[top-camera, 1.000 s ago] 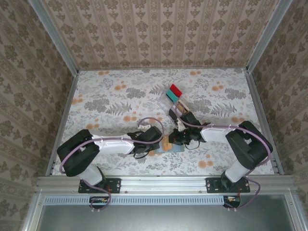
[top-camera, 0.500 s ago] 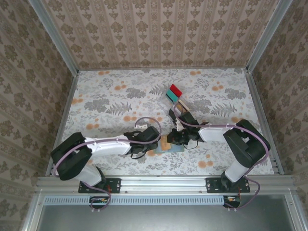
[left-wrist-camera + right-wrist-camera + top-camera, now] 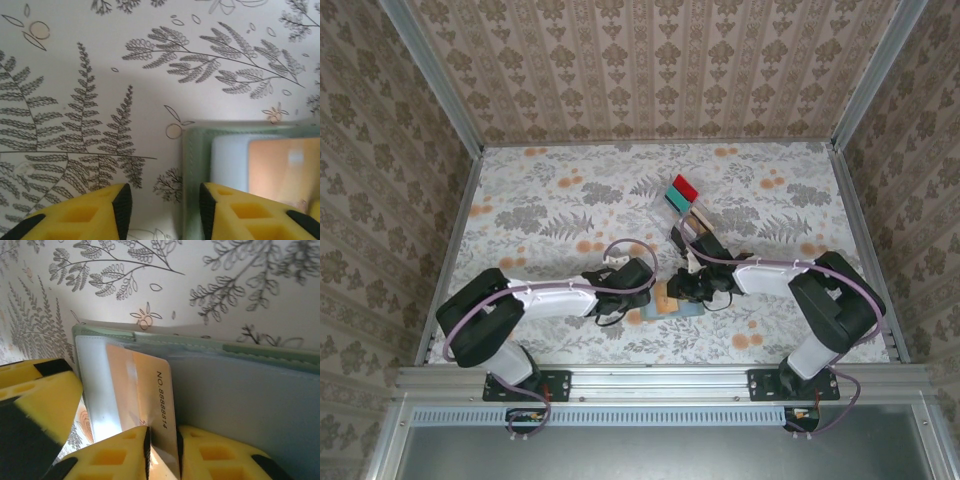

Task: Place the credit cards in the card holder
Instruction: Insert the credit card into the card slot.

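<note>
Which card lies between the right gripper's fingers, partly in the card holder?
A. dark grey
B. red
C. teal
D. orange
D: the right wrist view shows the orange card reaching from a slot of the card holder to between the fingers of the right gripper.

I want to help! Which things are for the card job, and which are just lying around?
For the job: orange card, card holder, red card, teal card.
Just lying about: clear tray, flowery tablecloth.
</note>
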### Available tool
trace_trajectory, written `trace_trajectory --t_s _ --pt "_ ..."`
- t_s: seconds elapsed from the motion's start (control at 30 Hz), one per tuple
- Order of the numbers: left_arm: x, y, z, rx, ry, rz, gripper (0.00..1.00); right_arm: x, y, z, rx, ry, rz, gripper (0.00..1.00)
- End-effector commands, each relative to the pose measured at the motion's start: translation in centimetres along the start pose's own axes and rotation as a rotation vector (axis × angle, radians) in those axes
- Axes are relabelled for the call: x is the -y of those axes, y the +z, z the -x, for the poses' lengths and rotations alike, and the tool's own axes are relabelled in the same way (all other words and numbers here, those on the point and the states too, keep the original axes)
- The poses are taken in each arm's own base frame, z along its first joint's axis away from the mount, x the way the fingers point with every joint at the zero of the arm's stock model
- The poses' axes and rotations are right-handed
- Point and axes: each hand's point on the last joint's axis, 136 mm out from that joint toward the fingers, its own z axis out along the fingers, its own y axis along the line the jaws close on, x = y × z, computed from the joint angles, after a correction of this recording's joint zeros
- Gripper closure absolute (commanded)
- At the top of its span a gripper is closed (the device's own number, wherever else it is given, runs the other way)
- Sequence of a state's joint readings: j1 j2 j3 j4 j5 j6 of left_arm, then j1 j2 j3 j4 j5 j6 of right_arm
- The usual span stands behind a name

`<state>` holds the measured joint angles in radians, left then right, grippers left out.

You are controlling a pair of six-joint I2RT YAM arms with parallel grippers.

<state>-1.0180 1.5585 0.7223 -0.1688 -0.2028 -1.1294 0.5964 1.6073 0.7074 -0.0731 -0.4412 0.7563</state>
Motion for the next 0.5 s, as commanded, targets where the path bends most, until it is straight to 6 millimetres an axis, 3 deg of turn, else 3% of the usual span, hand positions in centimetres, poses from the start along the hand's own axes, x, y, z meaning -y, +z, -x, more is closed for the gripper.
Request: trace_trajectory --t_s 0.0,0.17,0.3,0.47 --pt "0.7 1.2 -0.9 -0.049 -0.021 -0.042 0.62 1.9 -1.1 -1.0 -0.018 -0.002 -0.121 0.72" --pt "-0.1 1.7 -1.4 -0.060 -0.028 -0.027 0.70 2.0 -1.4 -0.9 -0.022 -0.024 -0.149 0.71" --pt "0.1 1.7 -1.7 -0.073 -0.025 -0.043 0.71 1.6 -1.0 -0.9 -0.044 -0.031 -0.131 0.83" --pt "1.0 0.6 -1.1 -0.038 -0.029 -0.083 0.68 1.4 -0.6 -1.1 -0.053 -0.014 -0.134 0.86"
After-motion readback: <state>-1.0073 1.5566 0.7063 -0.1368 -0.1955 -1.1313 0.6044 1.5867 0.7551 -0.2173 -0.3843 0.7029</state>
